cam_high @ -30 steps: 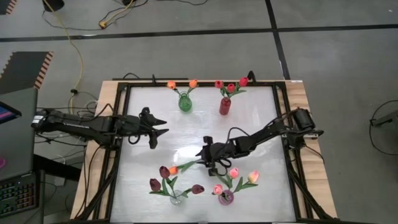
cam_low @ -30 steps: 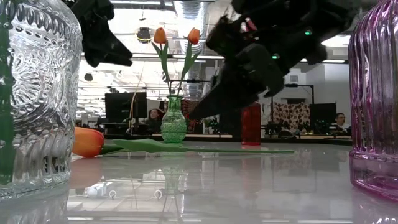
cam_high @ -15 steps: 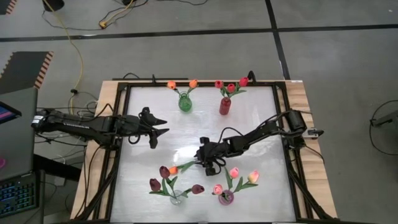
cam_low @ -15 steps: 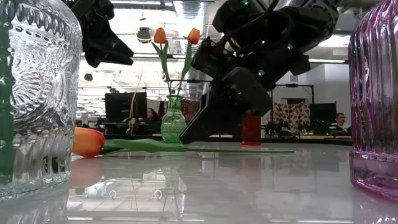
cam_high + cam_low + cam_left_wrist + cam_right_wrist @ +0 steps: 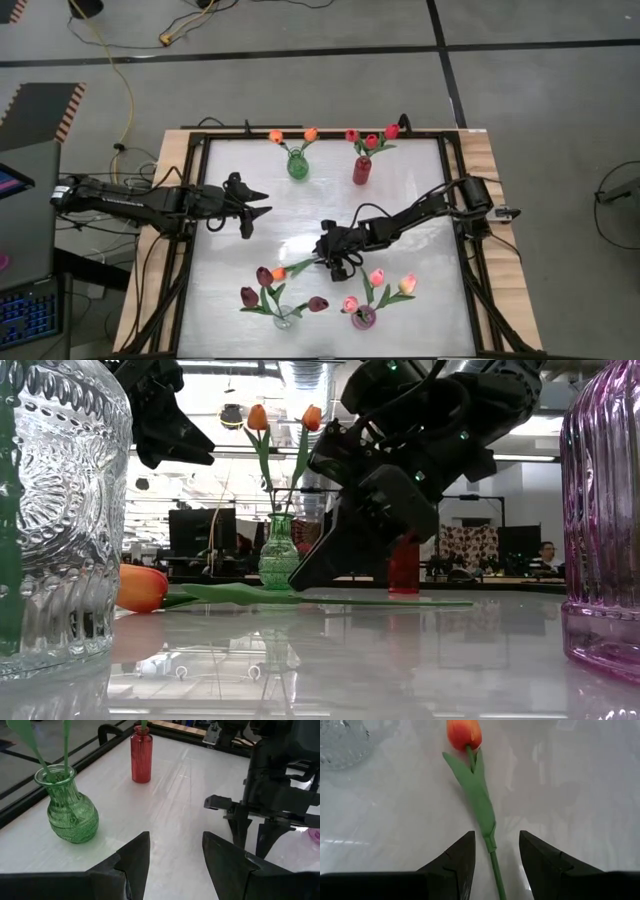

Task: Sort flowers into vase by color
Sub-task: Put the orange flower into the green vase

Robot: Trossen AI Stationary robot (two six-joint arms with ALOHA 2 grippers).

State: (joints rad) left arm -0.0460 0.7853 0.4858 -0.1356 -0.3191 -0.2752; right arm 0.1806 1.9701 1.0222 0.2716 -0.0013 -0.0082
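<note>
On the white glossy table [image 5: 400,200] one orange artificial tulip with a long green stem and leaf [image 5: 472,780] lies flat near the centre. The right gripper [image 5: 495,851] is low over it, fingers spread on both sides of the stem; if they touch the table is hard to see. From this gripper, the clear glass vase of maroon tulips [image 5: 282,318] is at seven o'clock. The left gripper [image 5: 172,851] hangs spread between ten and eleven o'clock, with the green glass vase [image 5: 66,809] off to its left.
</note>
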